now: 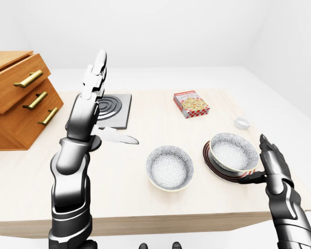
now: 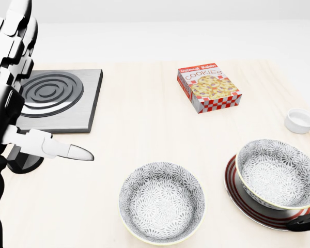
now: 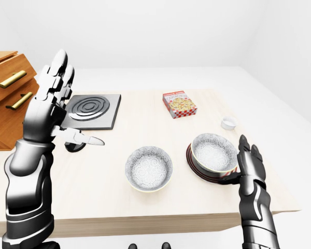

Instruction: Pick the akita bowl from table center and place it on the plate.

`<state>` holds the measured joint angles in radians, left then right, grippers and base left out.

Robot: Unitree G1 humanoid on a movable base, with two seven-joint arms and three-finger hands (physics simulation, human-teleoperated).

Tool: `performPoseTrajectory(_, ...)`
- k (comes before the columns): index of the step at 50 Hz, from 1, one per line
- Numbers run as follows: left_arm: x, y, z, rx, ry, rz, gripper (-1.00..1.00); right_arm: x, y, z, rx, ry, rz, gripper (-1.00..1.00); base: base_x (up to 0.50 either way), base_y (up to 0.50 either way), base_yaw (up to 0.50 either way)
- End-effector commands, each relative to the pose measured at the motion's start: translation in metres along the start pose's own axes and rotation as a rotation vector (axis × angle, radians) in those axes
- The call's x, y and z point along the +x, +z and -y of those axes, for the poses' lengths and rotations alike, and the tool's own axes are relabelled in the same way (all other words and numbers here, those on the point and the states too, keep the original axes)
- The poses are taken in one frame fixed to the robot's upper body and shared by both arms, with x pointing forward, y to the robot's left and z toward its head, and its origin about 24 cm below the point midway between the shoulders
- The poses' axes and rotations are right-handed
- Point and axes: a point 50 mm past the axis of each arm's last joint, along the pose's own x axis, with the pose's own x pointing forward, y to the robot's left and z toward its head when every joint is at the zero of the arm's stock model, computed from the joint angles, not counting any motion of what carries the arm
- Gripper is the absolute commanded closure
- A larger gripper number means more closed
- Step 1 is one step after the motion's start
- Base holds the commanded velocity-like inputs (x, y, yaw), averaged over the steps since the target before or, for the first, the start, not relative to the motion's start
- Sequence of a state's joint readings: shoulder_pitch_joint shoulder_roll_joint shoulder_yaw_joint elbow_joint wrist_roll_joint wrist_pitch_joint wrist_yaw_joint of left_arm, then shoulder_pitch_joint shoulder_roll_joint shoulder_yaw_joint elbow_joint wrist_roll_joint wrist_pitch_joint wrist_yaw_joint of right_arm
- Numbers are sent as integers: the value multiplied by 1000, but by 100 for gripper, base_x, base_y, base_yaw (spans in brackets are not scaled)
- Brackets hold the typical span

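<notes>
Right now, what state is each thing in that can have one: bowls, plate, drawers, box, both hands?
Bowl on plate: upright, seated on it.
Plate: flat, bowl on it.
Second bowl: upright on the table, empty.
Cookie box: lying flat, closed.
Drawers: partly pulled out.
Small white cup: upright.
Left hand: raised, open, empty.
Right hand: open beside the plate, holding nothing.

You've got two grey-and-white floral-patterned bowls [image 2: 161, 203] — one on the red-and-dark-striped plate [image 2: 248, 204] — and a red-checked cookie box [image 2: 209, 88].
</notes>
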<state>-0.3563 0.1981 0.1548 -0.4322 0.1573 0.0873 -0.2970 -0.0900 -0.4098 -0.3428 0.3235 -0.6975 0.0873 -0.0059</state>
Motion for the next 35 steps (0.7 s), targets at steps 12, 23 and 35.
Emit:
performPoseTrajectory(12,1,2,-6,-4,21,13,-100,-83,85,70,149,35,469,-100,0,0,0)
performPoseTrajectory(23,-2,3,-10,-14,43,18,-100,-127,142,103,125,-54,814,-100,0,0,0)
performPoseTrajectory(35,-6,10,-13,-38,73,52,-100,-141,174,118,397,-184,1088,-100,0,0,0)
